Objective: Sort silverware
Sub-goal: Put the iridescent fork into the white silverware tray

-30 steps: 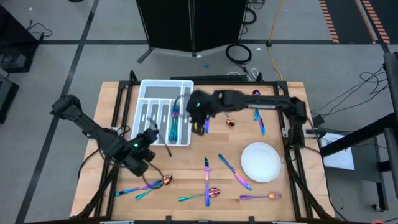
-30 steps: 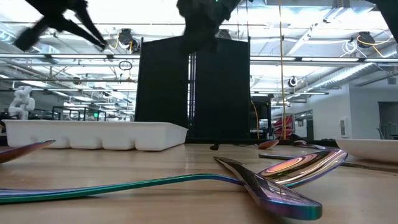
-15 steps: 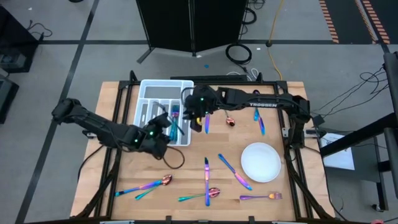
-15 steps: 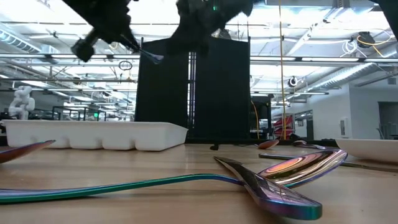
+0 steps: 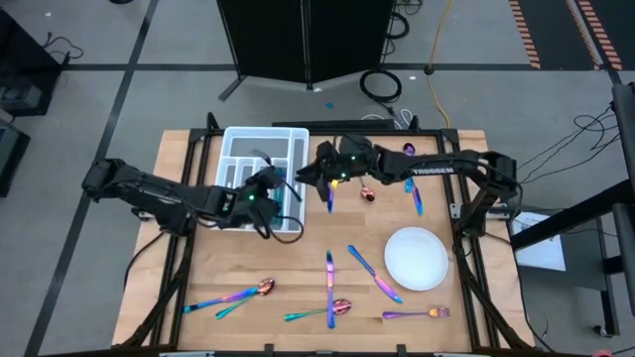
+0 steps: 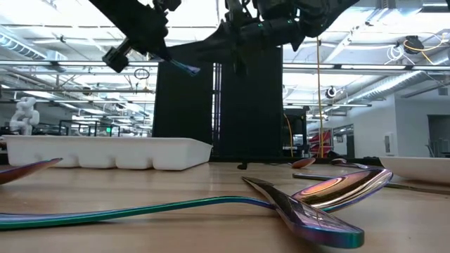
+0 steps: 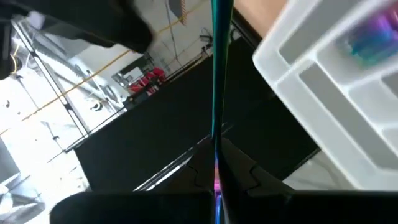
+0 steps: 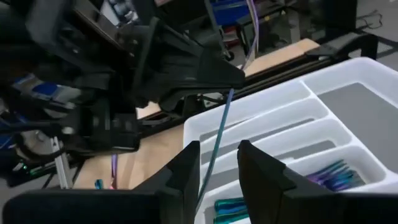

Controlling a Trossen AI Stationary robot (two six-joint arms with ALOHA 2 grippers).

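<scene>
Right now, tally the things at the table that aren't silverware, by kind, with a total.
White tray: 1
White plate: 1
Robot arms: 2
Total: 4

Grey floor (image 5: 89,59), dark seams. Black cabinet (image 5: 303,40) behind wooden table (image 5: 298,268). Coiled black cable (image 5: 382,84), yellow cable (image 5: 434,50) on floor. Ceiling pipes (image 6: 394,77), strip lights in hall.
</scene>
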